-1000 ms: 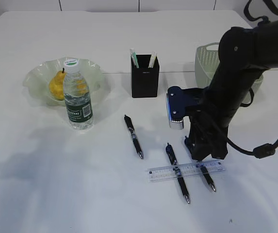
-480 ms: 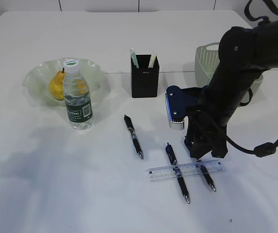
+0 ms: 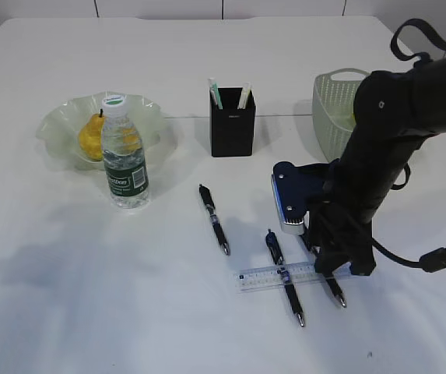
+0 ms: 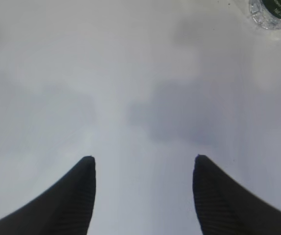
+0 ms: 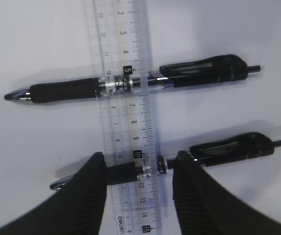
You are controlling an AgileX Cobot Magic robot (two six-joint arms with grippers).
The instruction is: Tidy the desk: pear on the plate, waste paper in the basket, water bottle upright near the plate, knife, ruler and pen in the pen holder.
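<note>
- Since a second ago the right gripper (image 3: 333, 269) has come lower and a little to the right in the exterior view, so that its tip now sits right down over the ruler (image 3: 296, 274) at the lower middle of the frame; nothing else on the desk has shifted.
- Right wrist view: the two fingers (image 5: 89, 191) stand apart on either side of the ruler (image 5: 125, 112) and the lower pen (image 5: 179, 161) that lies under it — released, nothing clenched yet. Whether they touch the desk I cannot tell.
- Second pen (image 5: 130, 83) crosses under the ruler higher in that frame; a third pen (image 3: 214, 218) lies apart, centre of the exterior view.
- Left gripper (image 4: 142, 196) hangs with its fingers spread over bare desk, holding nothing; the bottle's base (image 4: 272, 7) shows at the upper right corner.
- Already done, by the look of it: pear (image 3: 92, 136) in the plate (image 3: 55, 125) at left, bottle (image 3: 124, 152) upright just in front of it.
- Step in hand, I judge: picking up the ruler — or the pen beneath it — for the pen holder (image 3: 232, 121) at upper centre.
- Next move calls for closing squarely on one thing only; the stacked ruler and pen could both get pinched, or the flat ruler could slip.
- Basket (image 3: 335, 105) stands at upper right, partly behind the arm.
</note>
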